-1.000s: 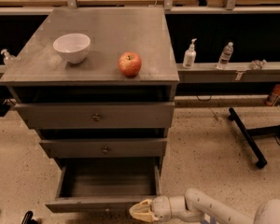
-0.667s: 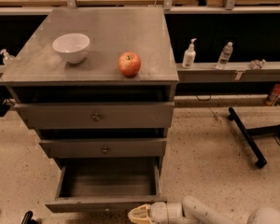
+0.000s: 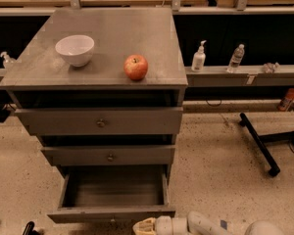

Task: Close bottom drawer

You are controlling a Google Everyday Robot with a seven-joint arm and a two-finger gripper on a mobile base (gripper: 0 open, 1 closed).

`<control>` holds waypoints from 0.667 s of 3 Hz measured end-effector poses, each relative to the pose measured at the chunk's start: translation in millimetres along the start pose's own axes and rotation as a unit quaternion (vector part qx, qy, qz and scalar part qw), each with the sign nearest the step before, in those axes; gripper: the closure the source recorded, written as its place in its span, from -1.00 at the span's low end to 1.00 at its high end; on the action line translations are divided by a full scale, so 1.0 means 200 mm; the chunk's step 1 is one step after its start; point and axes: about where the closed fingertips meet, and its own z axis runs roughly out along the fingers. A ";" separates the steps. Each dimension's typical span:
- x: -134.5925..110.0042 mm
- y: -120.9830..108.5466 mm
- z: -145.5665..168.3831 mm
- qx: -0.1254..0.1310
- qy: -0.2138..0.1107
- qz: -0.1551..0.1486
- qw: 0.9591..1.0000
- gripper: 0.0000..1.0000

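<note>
Nothing's really been done yet, the bottom drawer [image 3: 108,213] is seen wide open at the base of the cabinet [image 3: 137,31] with the gripper [image 3: 144,226] parked low by its front edge, gripper shut

Grey cabinet top [image 3: 117,38], 1 white bowl [image 3: 75,49], 1 red apple [image 3: 136,67] apart from it, gripper [image 3: 139,226] low above the floor [image 3: 220,170]

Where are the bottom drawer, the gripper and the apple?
bottom drawer [image 3: 110,213]: camera view, on the front panel of the open drawer.
gripper [image 3: 143,226]: camera view, on its cream tip, right at the drawer's front, at the bottom edge of the picture.
apple [image 3: 136,67]: camera view, on the middle of the fruit.
</note>
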 end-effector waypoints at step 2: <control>0.05 -0.15 0.23 -0.014 0.010 -0.060 0.998 1.00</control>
